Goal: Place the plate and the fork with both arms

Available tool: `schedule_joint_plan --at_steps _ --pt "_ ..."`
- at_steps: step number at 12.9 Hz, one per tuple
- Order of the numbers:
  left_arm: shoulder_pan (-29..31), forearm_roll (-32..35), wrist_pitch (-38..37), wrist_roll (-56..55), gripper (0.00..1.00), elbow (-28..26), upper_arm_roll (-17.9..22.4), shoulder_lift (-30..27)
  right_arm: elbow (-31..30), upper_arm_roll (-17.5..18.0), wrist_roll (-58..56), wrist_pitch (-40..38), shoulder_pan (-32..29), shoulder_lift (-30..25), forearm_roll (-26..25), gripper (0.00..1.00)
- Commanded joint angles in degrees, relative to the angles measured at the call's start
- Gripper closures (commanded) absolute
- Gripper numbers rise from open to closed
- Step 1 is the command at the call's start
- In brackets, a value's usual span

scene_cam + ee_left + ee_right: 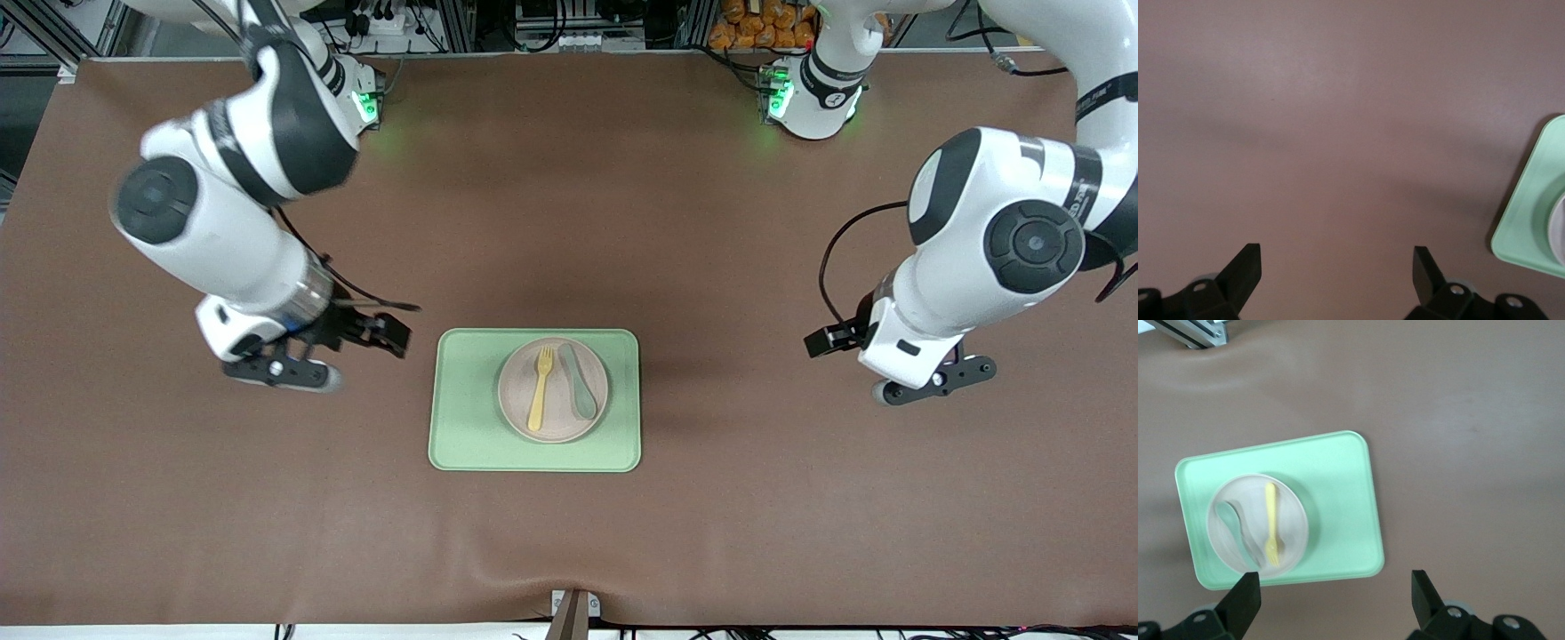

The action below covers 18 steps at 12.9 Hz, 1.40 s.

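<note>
The beige plate sits on a light-green tray at mid-table. On the plate lie the pale-yellow fork and a grey-green spoon, side by side. My right gripper hangs open over bare table, toward the right arm's end from the tray. The right wrist view shows its open gripper empty, with the tray, plate and fork in sight. My left gripper hangs open over bare table toward the left arm's end. The left wrist view shows that gripper empty.
A brown mat covers the whole table. A corner of the tray shows in the left wrist view. Cables and an aluminium frame run along the table edge where the arm bases stand. A bracket sits at the edge nearest the front camera.
</note>
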Motion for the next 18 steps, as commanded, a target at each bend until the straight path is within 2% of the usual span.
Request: schedule_joint_plan --at_steps 1,3,5,8,10,11,13,14,16,18 --pt "1.86 1.18 -0.13 2.32 0.0 -6.73 -0.51 -6.51 12.24 -0.7 2.67 -0.68 2.57 11.66 0.07 0.0" --pt "3.19 1.18 -0.39 5.92 0.0 -9.81 -0.77 -10.11 17.27 -0.7 2.5 0.54 4.15 18.08 0.07 0.0" --pt "3.89 1.18 -1.52 8.04 0.0 -12.1 -0.77 -13.37 17.99 -0.79 2.5 6.41 5.21 22.66 0.07 0.08" --pt "6.51 -0.04 -7.06 15.41 0.0 -11.85 -0.86 -18.11 17.99 -1.32 2.76 12.32 7.66 28.47 -0.54 0.17" --pt "8.02 -1.37 -8.64 20.5 0.0 -11.67 -0.6 -20.84 17.9 -1.41 3.02 12.42 8.81 29.54 -0.81 0.29" --pt "8.03 -1.37 -10.22 23.31 0.0 -11.32 -0.42 -21.81 17.64 -1.32 3.11 12.16 8.99 29.63 -0.81 0.32" --pt "8.37 -1.89 -16.44 30.69 0.0 -6.86 -0.33 -21.65 17.46 -1.23 4.42 11.98 9.95 30.24 -0.72 0.32" --pt "9.77 -4.25 -18.04 31.85 0.0 -4.49 -0.33 -21.56 17.46 -1.23 4.86 11.89 10.65 30.5 -0.72 0.33" --pt "12.59 -5.58 -18.32 34.31 0.0 -3.32 -0.25 -21.64 16.59 -1.23 4.87 11.89 12.15 30.77 -0.81 0.33" --pt "12.68 -6.03 -18.32 34.85 0.0 -3.15 -0.33 -20.77 16.06 -1.23 4.96 11.72 13.38 31.03 -0.9 0.34"
